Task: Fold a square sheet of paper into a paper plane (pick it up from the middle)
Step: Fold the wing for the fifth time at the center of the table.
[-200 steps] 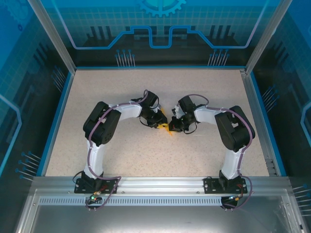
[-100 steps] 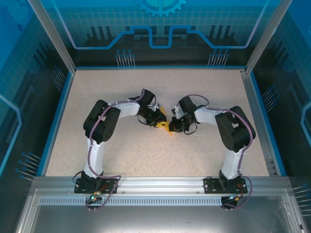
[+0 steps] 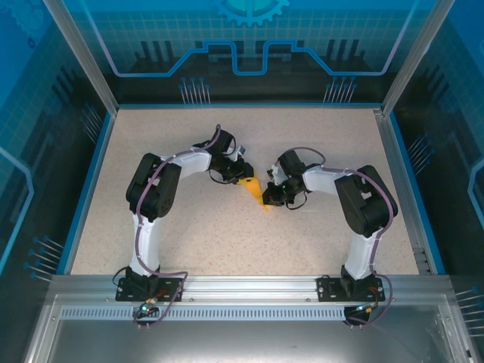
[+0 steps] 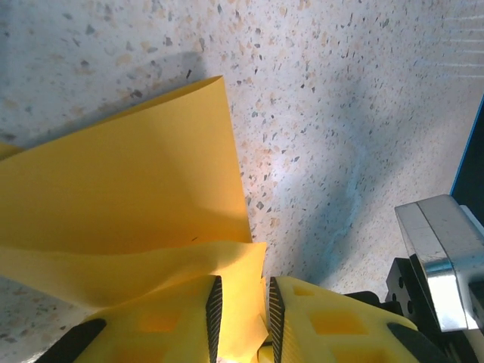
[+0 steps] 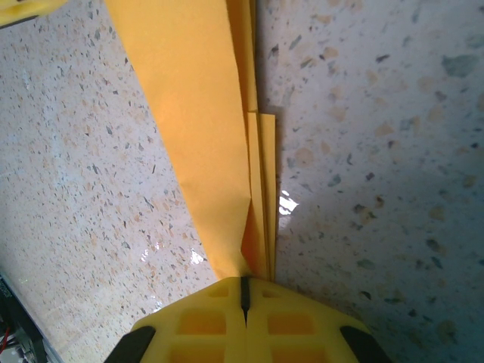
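At mid-table, over the speckled beige table top (image 3: 227, 234), the thin orange-yellow folded paper sheet (image 3: 258, 195) spans the gap between my two tools. My right gripper (image 5: 243, 281) is clamped tight on its layered spine. My left gripper (image 4: 240, 286) has a wing flap between close-set pads; whether they bite, I cannot tell. I judge this to be the wing-spreading step. Next comes a gentle outward pull that spares the crease.

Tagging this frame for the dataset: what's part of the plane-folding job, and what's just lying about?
Job: folded paper; left claw, around one flap; right claw, shut on the creased edge.
Not job: speckled table; blue enclosure panels; aluminium front rail.
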You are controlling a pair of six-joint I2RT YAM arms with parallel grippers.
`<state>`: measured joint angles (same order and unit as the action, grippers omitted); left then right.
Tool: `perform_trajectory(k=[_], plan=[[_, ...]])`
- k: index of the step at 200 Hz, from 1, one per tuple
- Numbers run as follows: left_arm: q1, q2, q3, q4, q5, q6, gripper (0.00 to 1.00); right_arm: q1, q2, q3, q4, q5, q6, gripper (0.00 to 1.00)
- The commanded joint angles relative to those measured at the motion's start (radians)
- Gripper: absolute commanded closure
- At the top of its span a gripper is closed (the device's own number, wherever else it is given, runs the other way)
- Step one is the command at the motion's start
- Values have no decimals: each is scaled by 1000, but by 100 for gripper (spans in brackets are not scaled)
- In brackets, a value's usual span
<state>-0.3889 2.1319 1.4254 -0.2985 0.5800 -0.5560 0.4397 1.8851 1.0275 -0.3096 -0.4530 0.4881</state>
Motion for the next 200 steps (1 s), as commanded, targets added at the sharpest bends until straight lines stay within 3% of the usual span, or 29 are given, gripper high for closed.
perform_trajectory(k=[1, 102, 200], plan=[[-1, 29, 24, -15, -17, 60, 73, 10, 60, -44, -138, 78, -15, 98], [21, 79, 59, -45, -80, 123, 74, 10, 68, -44, -145, 78, -21, 98], [24, 123, 121, -82, -156, 53, 76, 11, 31, -27, -151, 112, -23, 98]])
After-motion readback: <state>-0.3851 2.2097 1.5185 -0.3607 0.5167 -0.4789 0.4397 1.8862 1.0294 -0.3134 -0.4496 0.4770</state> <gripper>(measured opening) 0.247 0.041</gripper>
